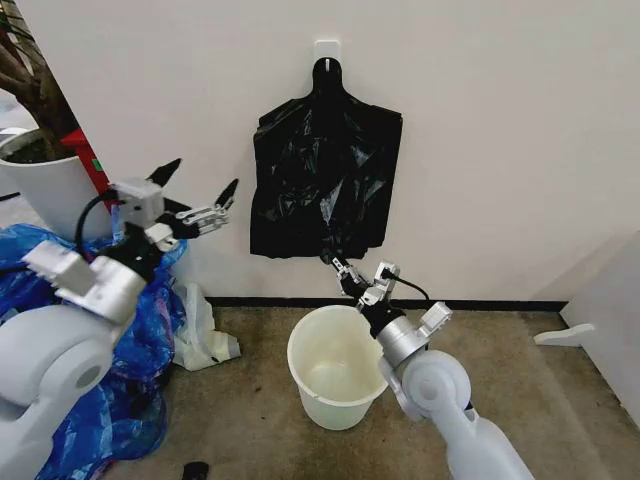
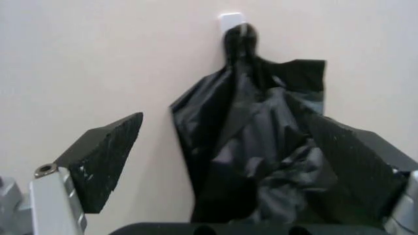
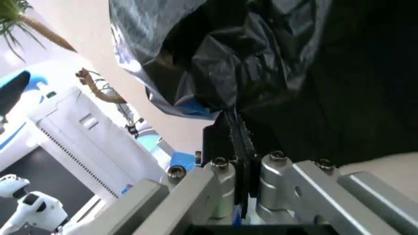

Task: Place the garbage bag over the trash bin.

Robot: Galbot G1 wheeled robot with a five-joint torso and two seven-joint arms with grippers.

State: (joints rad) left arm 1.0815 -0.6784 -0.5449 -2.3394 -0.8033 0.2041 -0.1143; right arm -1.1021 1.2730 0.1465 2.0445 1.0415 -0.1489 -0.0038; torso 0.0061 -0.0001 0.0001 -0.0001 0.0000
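Right gripper [image 1: 336, 262] pinches garbage bag [image 1: 325, 175] hem, frame center; left gripper [image 1: 197, 196] spread, upper left. Peel single film downward toward trash bin [image 1: 336, 378], gently.

A staged indoor test corner, more lab than home.

A plain cream wall [image 1: 500, 150] meets a worn, stained concrete floor [image 1: 540, 390] along a dark baseboard [image 1: 480, 304], with no furniture against it. A white adhesive hook [image 1: 327, 50] on the wall carries black plastic bags [image 1: 325, 180]. At the floor's left edge stand a large white plant pot [image 1: 50, 190] and a heap of blue plastic bags [image 1: 140, 340]; a small cream bucket [image 1: 335, 365] sits mid-floor.
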